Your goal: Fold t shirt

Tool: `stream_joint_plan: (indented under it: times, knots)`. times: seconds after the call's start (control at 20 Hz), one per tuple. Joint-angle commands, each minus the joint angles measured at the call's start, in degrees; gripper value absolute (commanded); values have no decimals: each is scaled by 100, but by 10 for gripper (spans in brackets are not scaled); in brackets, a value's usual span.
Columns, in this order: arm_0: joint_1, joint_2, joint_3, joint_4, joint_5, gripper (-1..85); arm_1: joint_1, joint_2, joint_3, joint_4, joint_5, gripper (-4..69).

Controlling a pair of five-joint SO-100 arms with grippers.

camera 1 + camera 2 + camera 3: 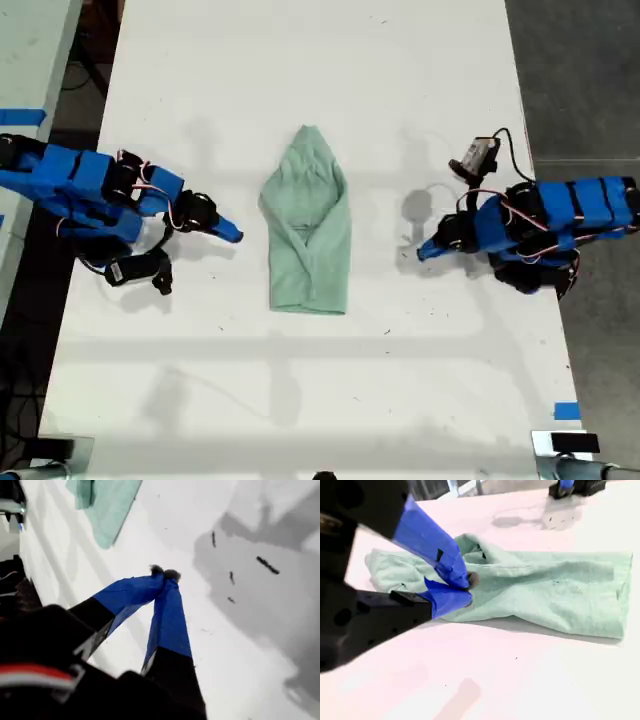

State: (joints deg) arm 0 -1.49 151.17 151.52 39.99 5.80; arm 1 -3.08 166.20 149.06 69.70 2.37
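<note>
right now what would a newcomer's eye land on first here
The pale mint-green t shirt stands out, folded into a narrow bundle in the middle of the white table. A blue arm flanks it on each side of the exterior view, apart from the cloth. My first gripper and my second gripper are both closed and empty.

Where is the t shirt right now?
In the exterior view the t shirt lies bundled at the middle of the white table, between the two blue arms and touching neither.

Bare table (300, 400) all round the t shirt (308, 230).
</note>
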Motion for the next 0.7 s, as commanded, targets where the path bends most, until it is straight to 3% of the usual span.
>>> stream_joint_plan:
  times: [0.0,0.15,0.25,0.4,0.5,0.65]
  knots:
    - [378,-1081,-1819,923,-703,-3,-756,-3480,-2971,-9,281,-14]
    - [993,-2241,-2830,1345,-1485,-2,-1494,-4746,-4263,369,668,-19]
    - [1248,-3234,-3674,1564,-1679,-2,-1784,-5361,-5010,712,976,55]
    - [1266,-4693,-5010,1881,-1617,8,-1600,-6715,-6557,967,589,180]
    - [1239,-5238,-5484,1881,-1547,59,-1380,-7506,-7163,879,334,249]
    - [1336,-6082,-5968,1837,-1556,108,-1230,-8244,-7260,343,272,296]
